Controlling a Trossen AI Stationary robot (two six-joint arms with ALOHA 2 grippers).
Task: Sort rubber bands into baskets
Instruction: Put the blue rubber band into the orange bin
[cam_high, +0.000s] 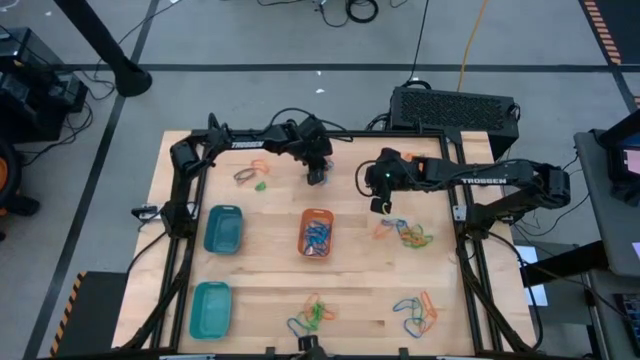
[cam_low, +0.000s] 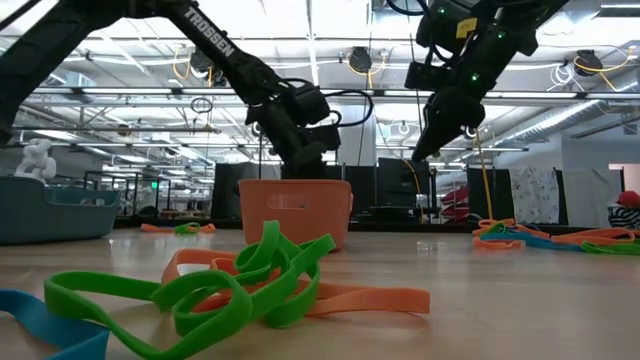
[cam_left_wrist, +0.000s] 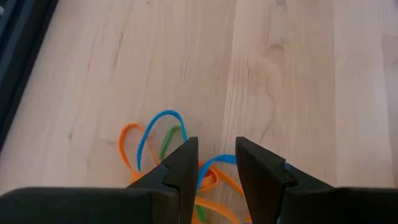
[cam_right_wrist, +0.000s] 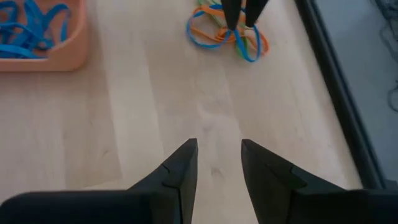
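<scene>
Rubber bands (cam_left_wrist: 158, 134) looked light, limp and tangled; best pinched at one loop. Left tool (cam_left_wrist: 216, 163) and right tool (cam_right_wrist: 217, 160) stood slightly apart, empty.

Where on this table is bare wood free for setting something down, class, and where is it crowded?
Bare wood lies between the orange basket and the teal baskets, and between the orange basket and the right-hand rubber bands. The near edge is crowded with band piles; both grippers hang above the far side.

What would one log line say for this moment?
left gripper: jaws open, empty, above table | right gripper: open, empty | orange basket: holds blue bands
</scene>
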